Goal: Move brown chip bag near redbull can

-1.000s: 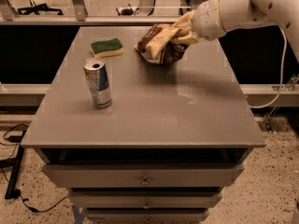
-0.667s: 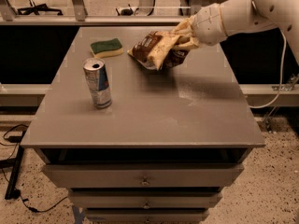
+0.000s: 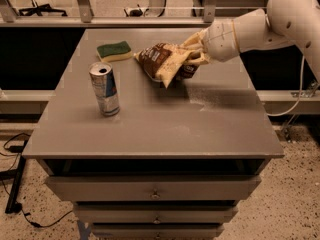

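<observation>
A white robot arm point(image 3: 260, 21) reaches in from the upper right, over the far right part of a grey table point(image 3: 150, 129). At its end the gripper point(image 3: 194, 54) is pinched onto the right end of the brown chip bag point(image 3: 159, 60). The tan fingers blend with the bag's tan-yellow edges, so the exact spot of the grip is hard to make out, but the bag appears clamped between them. The bag hangs just above the tabletop, tilted, with its dark brown printed face turned up and to the left and a crumpled yellow corner pointing down toward the table. A soft shadow lies on the surface beneath and to the right of it. The redbull can point(image 3: 105, 90) stands upright on the left half of the table, nearer the front edge than the bag, with its pull-tab top showing. The can and the bag are apart, with a stretch of bare table between them. A green-and-yellow sponge point(image 3: 114, 51) lies flat near the far left part of the table, behind the can and just left of the bag, not touching either. Below the tabletop, the front of the unit shows stacked drawers point(image 3: 155, 190) with small knobs. A thin white cable point(image 3: 301, 86) drops from the arm on the right side, and speckled floor point(image 3: 295, 199) shows around the unit.
</observation>
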`<state>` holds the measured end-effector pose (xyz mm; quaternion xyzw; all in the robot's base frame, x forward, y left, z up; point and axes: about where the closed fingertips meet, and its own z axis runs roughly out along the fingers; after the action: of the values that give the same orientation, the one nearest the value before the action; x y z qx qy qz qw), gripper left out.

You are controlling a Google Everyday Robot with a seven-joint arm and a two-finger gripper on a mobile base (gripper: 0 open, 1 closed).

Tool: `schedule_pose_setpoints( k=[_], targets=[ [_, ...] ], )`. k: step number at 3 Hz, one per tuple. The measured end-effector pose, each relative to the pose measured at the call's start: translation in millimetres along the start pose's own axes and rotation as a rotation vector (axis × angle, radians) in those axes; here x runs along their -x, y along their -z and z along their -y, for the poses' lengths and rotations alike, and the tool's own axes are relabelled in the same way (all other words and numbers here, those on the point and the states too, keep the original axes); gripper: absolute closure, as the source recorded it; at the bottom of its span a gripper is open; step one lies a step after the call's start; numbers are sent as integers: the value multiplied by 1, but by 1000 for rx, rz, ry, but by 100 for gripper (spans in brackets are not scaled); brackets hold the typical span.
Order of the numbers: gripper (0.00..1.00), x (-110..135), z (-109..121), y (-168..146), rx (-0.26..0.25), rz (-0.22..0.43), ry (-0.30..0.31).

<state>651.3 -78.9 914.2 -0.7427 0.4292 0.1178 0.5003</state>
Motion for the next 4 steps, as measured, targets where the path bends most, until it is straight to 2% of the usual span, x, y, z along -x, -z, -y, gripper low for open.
schedule_pose_setpoints(
  k=[1,2,4],
  targets=[
    [100,7,-11,-14,21,41,17],
    [100,31,-26,-24,68,85,51],
    [100,56,-50,-26,110,110,59]
  ],
)
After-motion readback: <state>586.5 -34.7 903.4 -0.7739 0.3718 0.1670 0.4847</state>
